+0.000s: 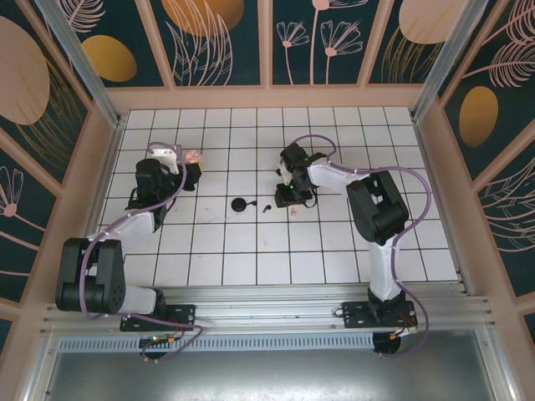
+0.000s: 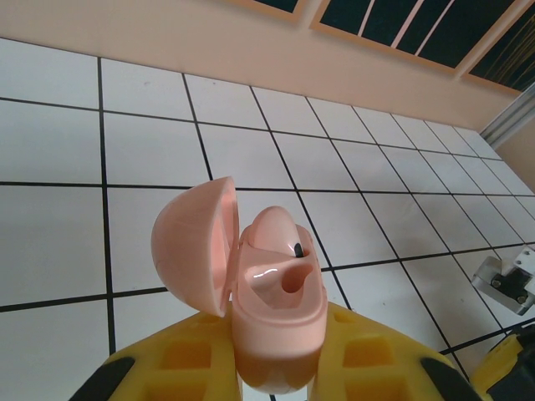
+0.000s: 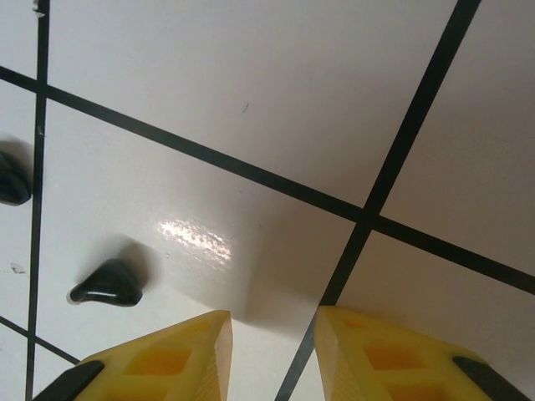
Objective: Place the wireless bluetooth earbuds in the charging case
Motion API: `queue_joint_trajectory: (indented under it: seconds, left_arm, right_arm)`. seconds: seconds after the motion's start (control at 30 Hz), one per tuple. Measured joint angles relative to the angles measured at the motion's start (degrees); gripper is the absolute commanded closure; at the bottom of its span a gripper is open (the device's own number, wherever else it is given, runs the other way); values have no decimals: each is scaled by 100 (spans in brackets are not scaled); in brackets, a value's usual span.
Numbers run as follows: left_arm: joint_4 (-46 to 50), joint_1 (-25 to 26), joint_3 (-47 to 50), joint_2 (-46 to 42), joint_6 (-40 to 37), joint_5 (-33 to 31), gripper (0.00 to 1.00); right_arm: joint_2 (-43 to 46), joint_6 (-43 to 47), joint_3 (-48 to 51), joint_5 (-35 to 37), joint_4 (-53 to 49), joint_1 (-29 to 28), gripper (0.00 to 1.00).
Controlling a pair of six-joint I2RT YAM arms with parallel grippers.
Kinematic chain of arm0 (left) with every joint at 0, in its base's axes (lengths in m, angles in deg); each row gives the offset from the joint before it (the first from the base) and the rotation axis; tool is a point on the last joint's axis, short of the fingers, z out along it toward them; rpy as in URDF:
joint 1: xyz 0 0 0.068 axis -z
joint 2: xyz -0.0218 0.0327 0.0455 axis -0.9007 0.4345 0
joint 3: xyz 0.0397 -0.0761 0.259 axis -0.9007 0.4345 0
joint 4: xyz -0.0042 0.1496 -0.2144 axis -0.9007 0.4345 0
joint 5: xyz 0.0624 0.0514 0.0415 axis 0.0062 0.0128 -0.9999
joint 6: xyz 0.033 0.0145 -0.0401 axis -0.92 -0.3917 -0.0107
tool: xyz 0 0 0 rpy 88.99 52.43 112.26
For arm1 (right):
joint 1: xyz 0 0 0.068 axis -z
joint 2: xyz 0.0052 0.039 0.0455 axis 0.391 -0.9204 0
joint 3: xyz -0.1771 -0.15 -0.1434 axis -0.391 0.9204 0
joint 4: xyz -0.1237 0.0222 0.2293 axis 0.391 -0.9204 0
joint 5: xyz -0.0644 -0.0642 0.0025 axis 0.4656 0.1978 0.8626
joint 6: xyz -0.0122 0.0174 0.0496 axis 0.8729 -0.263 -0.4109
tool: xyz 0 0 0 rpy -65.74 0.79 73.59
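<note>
Left gripper (image 2: pixel 276 363) clamps the open case (image 2: pixel 280 305); right gripper (image 3: pixel 272 334) hovers slightly parted, seemingly empty, near earbud (image 3: pixel 106 284).

My left gripper (image 2: pixel 276 355) is clamped on the charging case (image 2: pixel 276 292), the arm reaching forward from its base. My right gripper (image 3: pixel 273 338) hangs well to the right of that case, pointing down, jaws slightly apart (nothing between them), the arm bent at the elbow.
</note>
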Motion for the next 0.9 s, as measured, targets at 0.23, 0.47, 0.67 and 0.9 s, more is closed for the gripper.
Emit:
queue_joint_trajectory:
  seconds: [0.23, 0.47, 0.67, 0.9]
  left_arm:
    - [2, 7, 0, 0, -22, -7, 95]
    - [2, 42, 0, 0, -44, -22, 95]
    - [4, 63, 0, 0, -48, -26, 95]
    - [22, 142, 0, 2, -81, -22, 95]
  right_arm:
    - [339, 55, 461, -59, -7, 2, 66]
    - [601, 50, 800, -221, -254, 0, 66]
    - [741, 70, 885, -262, -619, -13, 67]
    - [1488, 402, 743, 175, -986, -20, 67]
